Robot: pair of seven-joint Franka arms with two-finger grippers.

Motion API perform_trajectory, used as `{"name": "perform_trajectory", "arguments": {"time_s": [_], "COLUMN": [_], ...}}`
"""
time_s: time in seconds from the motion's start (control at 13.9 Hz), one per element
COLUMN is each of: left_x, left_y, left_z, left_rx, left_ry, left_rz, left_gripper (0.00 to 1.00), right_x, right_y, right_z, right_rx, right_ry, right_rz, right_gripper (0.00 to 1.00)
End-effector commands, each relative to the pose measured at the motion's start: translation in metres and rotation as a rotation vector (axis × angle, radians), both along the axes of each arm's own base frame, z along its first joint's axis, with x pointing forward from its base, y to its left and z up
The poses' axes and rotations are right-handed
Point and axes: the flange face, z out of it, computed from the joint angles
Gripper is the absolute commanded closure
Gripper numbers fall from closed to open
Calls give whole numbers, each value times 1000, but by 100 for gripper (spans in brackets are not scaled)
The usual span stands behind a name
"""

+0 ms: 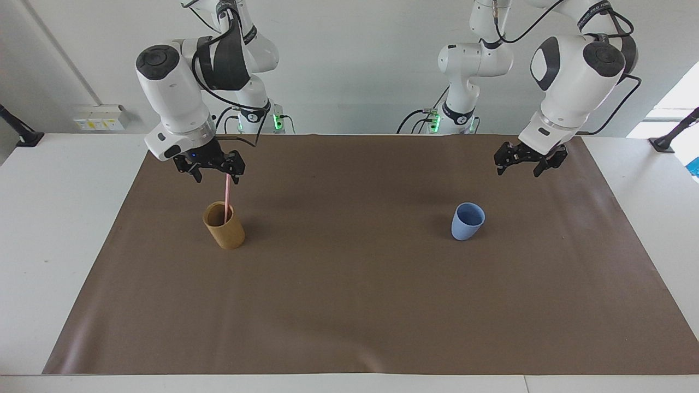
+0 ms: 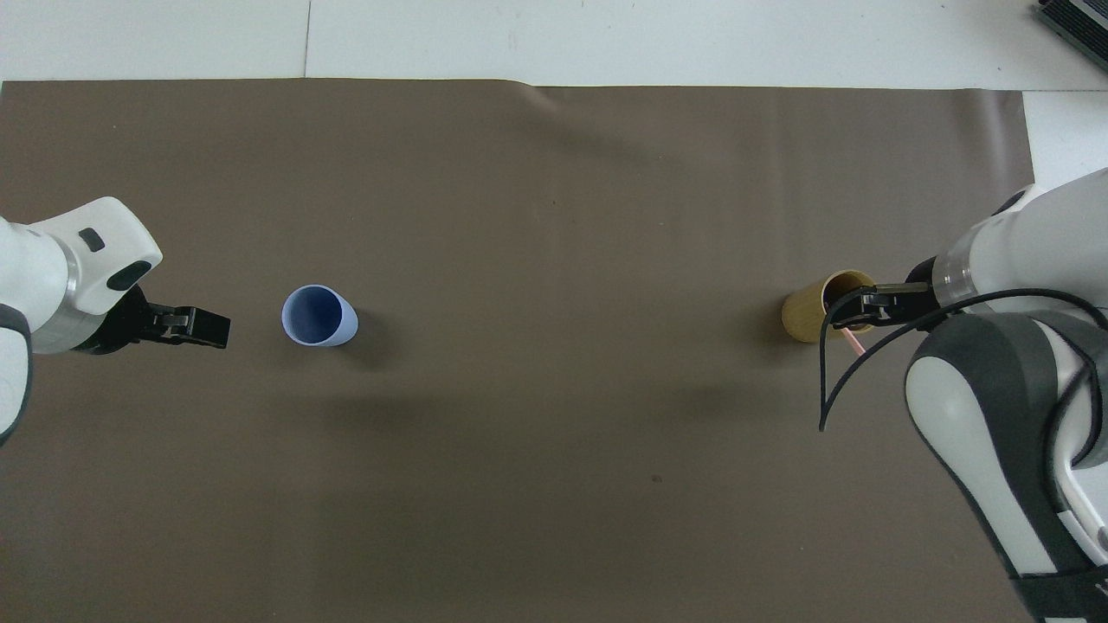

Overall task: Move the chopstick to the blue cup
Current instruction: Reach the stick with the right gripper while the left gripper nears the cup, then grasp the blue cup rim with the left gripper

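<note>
The pale-pink chopstick point(image 1: 226, 197) stands leaning in a tan-brown cup point(image 1: 224, 225), its top end sticking well above the rim. My right gripper point(image 1: 216, 178) hangs open over that cup, and the chopstick's top end sits just outside its spread fingers, close to one of them. In the overhead view the right gripper point(image 2: 853, 310) covers part of the tan cup point(image 2: 809, 316). The blue cup point(image 1: 467, 221) stands upright and empty toward the left arm's end. My left gripper point(image 1: 517, 171) hangs open over the mat beside the blue cup point(image 2: 318, 316), apart from it.
A brown mat point(image 1: 349, 305) covers most of the white table point(image 1: 49, 218). A black cable point(image 2: 835, 381) loops down from the right arm's wrist. The two arm bases stand at the table's edge nearest the robots.
</note>
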Motion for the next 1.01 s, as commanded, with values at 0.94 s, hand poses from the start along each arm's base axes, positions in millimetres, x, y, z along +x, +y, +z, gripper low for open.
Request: {"name": "perform_trajectory", "arguments": {"time_s": [0.94], "left_x": [25], "left_y": [-39], "left_z": [-130], "left_rx": [-30], "left_ry": [-102], "left_rz": [163], "left_gripper": [7], "right_x": [-27], "right_y": [-6], "right_z": [-19], "right_rx": [-2], "right_ry": [0], "right_rz": [155], "right_gripper": [33]}}
